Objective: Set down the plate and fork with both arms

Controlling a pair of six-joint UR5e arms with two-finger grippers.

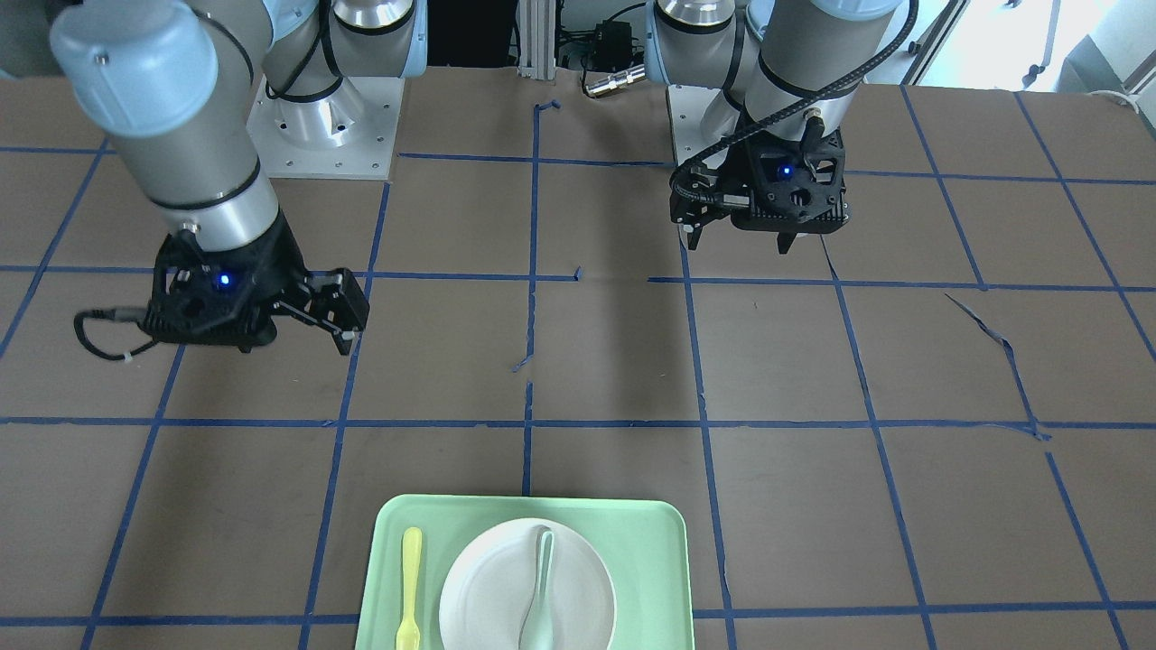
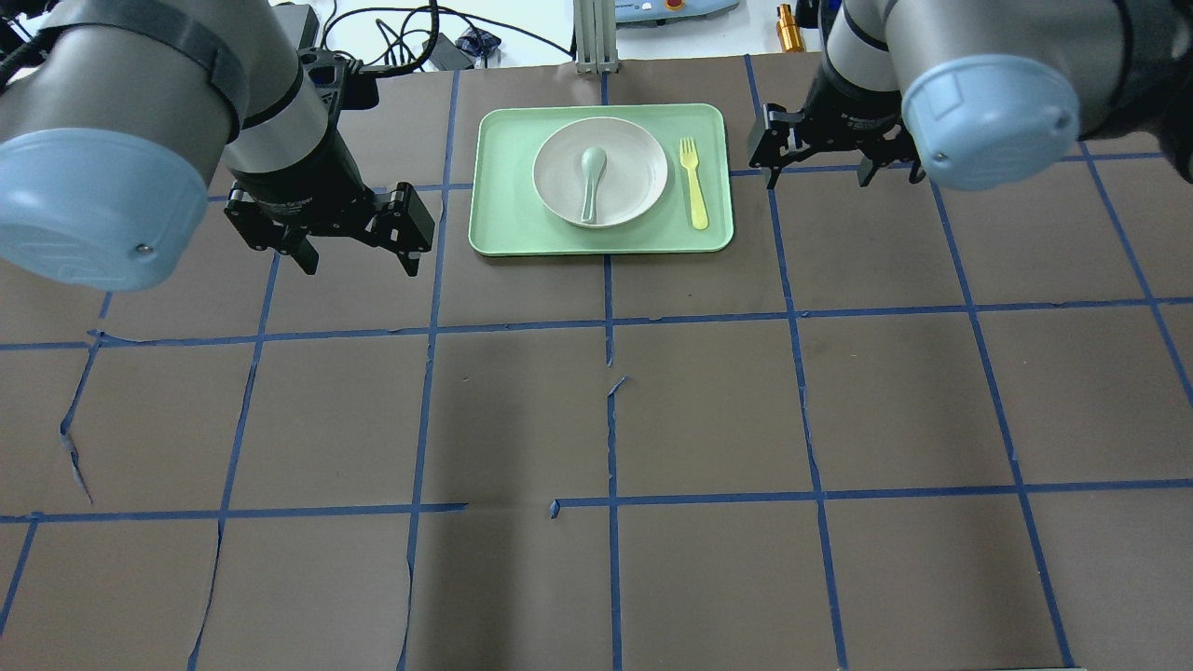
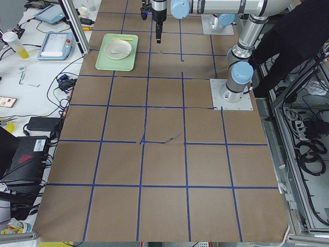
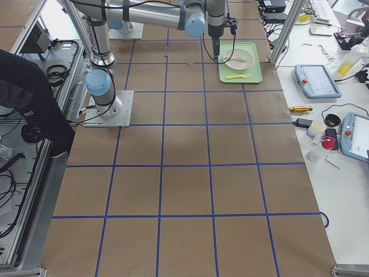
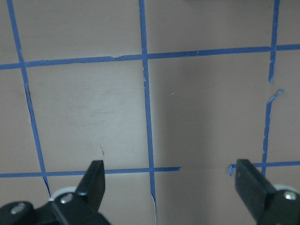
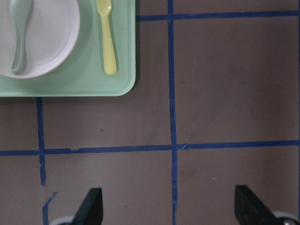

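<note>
The off-white plate [image 2: 636,160] lies on a mint-green tray [image 2: 503,224] at the table's far edge, with a grey-green spoon [image 2: 591,182] in it. The pale-yellow fork [image 2: 692,182] lies on the tray to the plate's right. In the front view the plate [image 1: 488,587] and fork [image 1: 410,587] show at the bottom. My right gripper [image 2: 815,177] hangs open and empty just right of the tray. Its wrist view shows the plate [image 6: 47,42] and fork [image 6: 107,37] at top left. My left gripper [image 2: 359,261] hangs open and empty left of the tray, over bare table [image 5: 171,183].
The table is brown paper with a blue tape grid, torn in places. Both arm bases [image 1: 325,126] stand at the robot's edge. Tablets, cables and bottles [image 4: 314,81] lie on a side bench beyond the tray.
</note>
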